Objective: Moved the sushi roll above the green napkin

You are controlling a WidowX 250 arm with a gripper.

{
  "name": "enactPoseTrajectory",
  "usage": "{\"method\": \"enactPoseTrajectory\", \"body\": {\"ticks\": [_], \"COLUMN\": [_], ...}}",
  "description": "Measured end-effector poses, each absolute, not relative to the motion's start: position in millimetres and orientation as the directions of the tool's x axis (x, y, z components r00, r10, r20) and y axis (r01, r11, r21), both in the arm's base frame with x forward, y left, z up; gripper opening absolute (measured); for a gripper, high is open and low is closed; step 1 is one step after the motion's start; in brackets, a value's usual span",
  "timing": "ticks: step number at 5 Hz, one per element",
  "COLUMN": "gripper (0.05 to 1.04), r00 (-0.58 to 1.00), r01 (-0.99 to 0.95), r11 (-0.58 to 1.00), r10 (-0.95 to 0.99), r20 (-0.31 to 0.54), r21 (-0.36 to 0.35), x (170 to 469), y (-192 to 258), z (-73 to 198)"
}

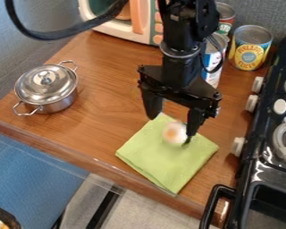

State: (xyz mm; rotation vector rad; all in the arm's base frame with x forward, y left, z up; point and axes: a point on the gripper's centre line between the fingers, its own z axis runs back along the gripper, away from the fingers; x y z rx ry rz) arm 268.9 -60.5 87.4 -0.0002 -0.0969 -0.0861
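Observation:
The black gripper (171,128) hangs over the upper part of the green napkin (169,163), its two fingers spread apart. Between the fingertips, nearer the right one, is the sushi roll (173,133), white with an orange centre. In the view it overlaps the napkin's upper part; whether it rests on the cloth or is slightly above it, I cannot tell. The napkin lies folded flat near the counter's front edge.
A lidded metal pot (47,88) stands at the left. Behind the arm are a toy microwave (123,22) and several cans, one a yellow-labelled can (250,48). A black stove (276,152) with white knobs lines the right side. The counter's front edge (103,168) runs below the napkin.

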Motion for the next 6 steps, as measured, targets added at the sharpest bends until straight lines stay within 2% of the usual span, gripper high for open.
{"method": "enactPoseTrajectory", "body": {"ticks": [2, 6], "gripper": [1.002, 1.001], "r00": [0.997, 0.998], "r01": [0.045, 0.043], "r11": [0.997, 0.997], "r10": [-0.049, -0.046], "r20": [0.052, 0.053], "r21": [0.064, 0.065], "x": [263.4, 263.8], "y": [-50.4, -50.2], "z": [90.0, 90.7]}}
